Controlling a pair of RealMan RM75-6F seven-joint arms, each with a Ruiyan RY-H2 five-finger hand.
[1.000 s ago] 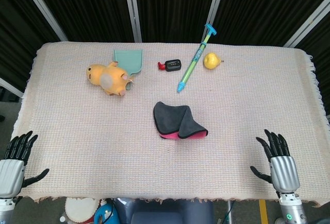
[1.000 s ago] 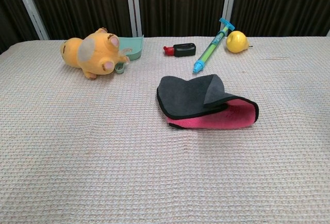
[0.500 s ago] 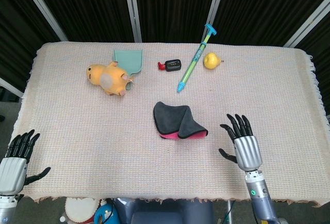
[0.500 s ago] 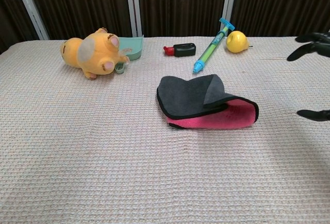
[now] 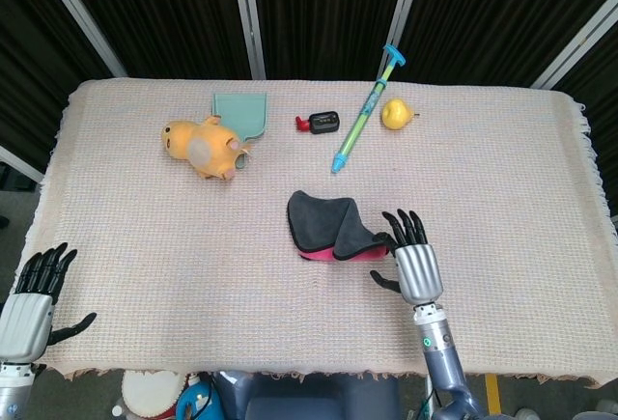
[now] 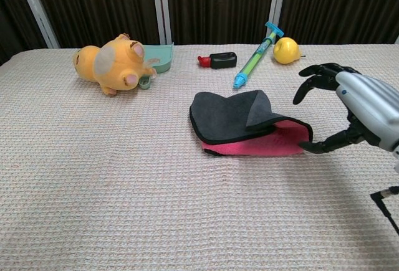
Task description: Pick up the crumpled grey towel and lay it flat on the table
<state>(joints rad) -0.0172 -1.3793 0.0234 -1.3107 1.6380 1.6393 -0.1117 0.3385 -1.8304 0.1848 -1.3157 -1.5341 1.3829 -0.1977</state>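
Observation:
The grey towel (image 5: 324, 222) (image 6: 232, 115) lies folded over itself at the middle of the table, its pink underside showing along the near right edge. My right hand (image 5: 413, 261) (image 6: 361, 106) is open just right of the towel, fingers spread and pointing away from me, its thumb close to the towel's pink corner; I cannot tell if it touches. My left hand (image 5: 29, 299) is open at the near left corner of the table, far from the towel; the chest view does not show it.
At the back of the table lie an orange plush toy (image 5: 203, 147), a teal dustpan-shaped piece (image 5: 240, 112), a small black and red device (image 5: 320, 123), a blue-green syringe toy (image 5: 365, 109) and a yellow pear (image 5: 394, 113). A woven cloth (image 5: 145, 237) covers the table.
My right hand has moved left from the near right of the table to just beside the towel. The left hand has barely moved. The towel lies as before.

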